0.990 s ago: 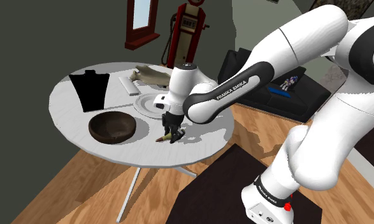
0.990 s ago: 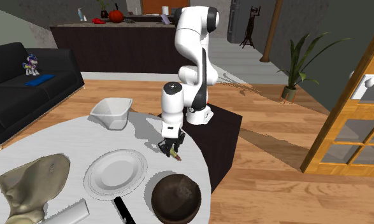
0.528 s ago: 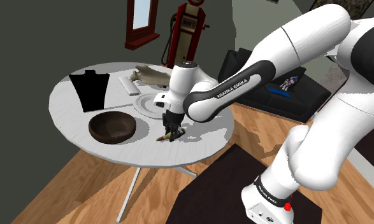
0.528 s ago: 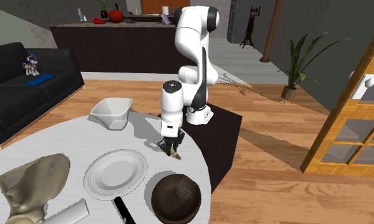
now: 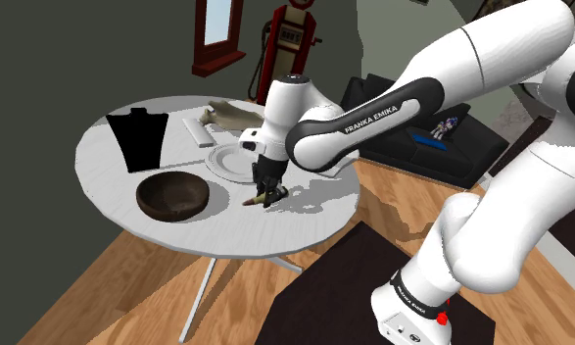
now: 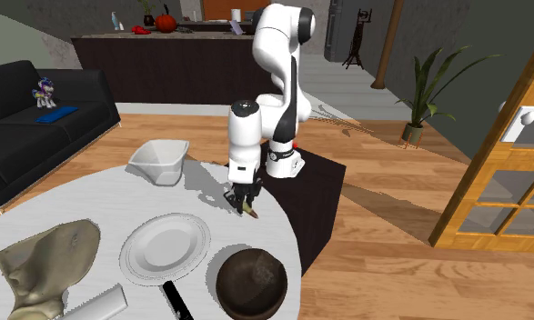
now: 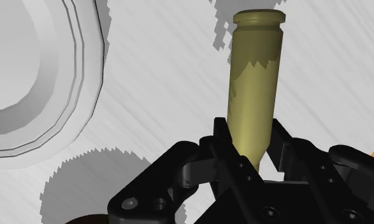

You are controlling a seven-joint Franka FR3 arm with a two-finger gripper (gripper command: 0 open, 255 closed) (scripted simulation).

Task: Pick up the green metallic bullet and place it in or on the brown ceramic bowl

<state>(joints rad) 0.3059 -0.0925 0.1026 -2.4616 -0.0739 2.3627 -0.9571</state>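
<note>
Holding stage reached.

- Round white table (image 5: pixel 104 172): carries everything.
- White arm (image 5: pixel 373 118): bends down over table near its edge.
- Dark brown bowl (image 5: pixel 174 194): sits empty near table edge, apart from gripper, toward shoulder view's left.
- Black gripper (image 7: pixel 251 137): hangs beside white plate (image 7: pixel 26 76), jaws clamped on olive-green bullet (image 7: pixel 255 83).
- Bullet: pinched near pointed end, apparently just clear of tabletop.
- Done: grasp.
- Left: carry across to bowl, lower, release.

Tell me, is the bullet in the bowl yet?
Out. The gripper clasps the bullet, well apart from the dark bowl.
</note>
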